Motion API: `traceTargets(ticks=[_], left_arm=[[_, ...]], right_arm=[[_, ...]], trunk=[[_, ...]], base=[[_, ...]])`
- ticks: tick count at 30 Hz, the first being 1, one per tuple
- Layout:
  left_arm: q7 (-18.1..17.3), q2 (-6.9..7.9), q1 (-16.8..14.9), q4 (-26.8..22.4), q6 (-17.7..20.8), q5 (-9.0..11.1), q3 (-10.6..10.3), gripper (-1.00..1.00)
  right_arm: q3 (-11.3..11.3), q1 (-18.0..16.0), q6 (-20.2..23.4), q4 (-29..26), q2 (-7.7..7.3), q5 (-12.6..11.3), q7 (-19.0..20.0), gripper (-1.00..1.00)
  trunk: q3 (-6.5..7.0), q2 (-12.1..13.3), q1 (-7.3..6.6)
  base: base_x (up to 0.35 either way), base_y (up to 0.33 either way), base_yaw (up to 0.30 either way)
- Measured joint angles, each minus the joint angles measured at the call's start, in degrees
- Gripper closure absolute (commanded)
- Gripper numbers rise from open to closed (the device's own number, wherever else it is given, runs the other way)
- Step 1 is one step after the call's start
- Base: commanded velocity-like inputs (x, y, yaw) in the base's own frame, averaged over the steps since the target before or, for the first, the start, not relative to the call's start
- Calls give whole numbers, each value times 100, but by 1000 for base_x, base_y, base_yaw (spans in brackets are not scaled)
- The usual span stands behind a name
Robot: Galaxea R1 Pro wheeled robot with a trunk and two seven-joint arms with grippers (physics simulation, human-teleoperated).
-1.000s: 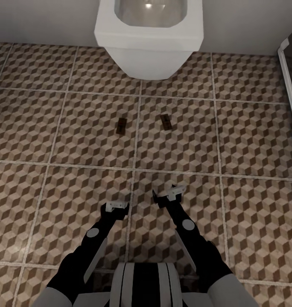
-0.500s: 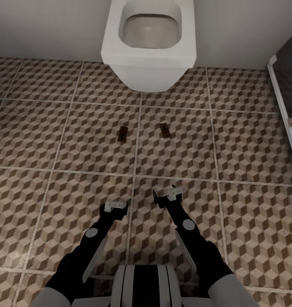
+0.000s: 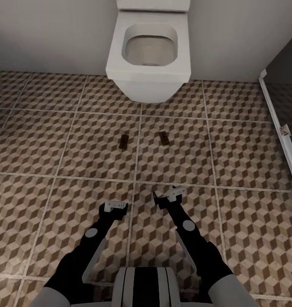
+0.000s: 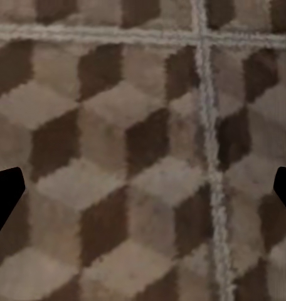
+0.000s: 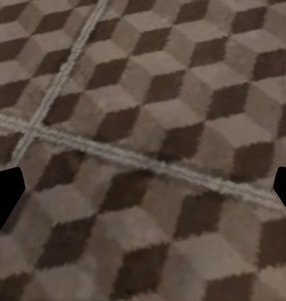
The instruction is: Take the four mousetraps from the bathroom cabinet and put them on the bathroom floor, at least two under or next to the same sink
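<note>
Two mousetraps lie flat on the bathroom floor [image 3: 56,149] in front of a white toilet: one mousetrap [image 3: 124,141] to the left of a grout line, the other mousetrap [image 3: 164,137] to its right. My left gripper [image 3: 115,206] and right gripper [image 3: 169,196] hang low over the tiles, well short of the traps. Both are open and hold nothing. In the wrist views, the left gripper [image 4: 143,194] and right gripper [image 5: 143,194] have only cube-pattern tile between their dark fingertips [image 4: 5,194]. The cabinet and the bathroom sink are out of view.
The white toilet [image 3: 149,59] stands against the grey back wall, straight ahead beyond the traps. A white-edged dark frame [image 3: 282,136] runs along the right side. Open tiled floor spreads to the left and around my arms.
The whole head view has shifted: the toilet and both traps sit lower and look smaller, and the toilet's cistern edge now shows. My arms keep the same pose.
</note>
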Motion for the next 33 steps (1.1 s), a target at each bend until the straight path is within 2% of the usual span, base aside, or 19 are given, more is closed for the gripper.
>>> traceTargets(ticks=[4, 9, 17, 25, 28, 33], left_arm=[[0, 18, 0, -2, 0, 0, 0, -100], [-7, 124, 4, 0, -4, 0, 8, -100], [-7, 319, 44, -11, -21, 0, 10, -100], [-2, 486, 66, 6, -39, 2, 11, -100], [-1, 500, 70, 14, -44, 5, 10, -100], [-2, 518, 128, 24, -53, 8, 10, -100]], right_arm=[[-3, 11, -2, 26, -6, 5, 3, -100], [-5, 19, -23, 38, -54, 11, 7, -100], [-5, 25, -243, 41, -312, -5, -4, -100], [-5, 36, -313, 42, -414, -5, -7, -100], [-5, 44, -320, 42, -432, -4, -5, -100], [-12, 117, -370, 43, -601, -7, 3, -100]], trunk=[[89, 5, -10], [199, 12, -23], [377, 23, -44], [554, 33, -64], [621, 38, -72], [731, 44, -85]], base=[[0, 0, 0], [0, 0, 0], [0, 0, 0], [0, 0, 0], [0, 0, 0], [0, 0, 0]])
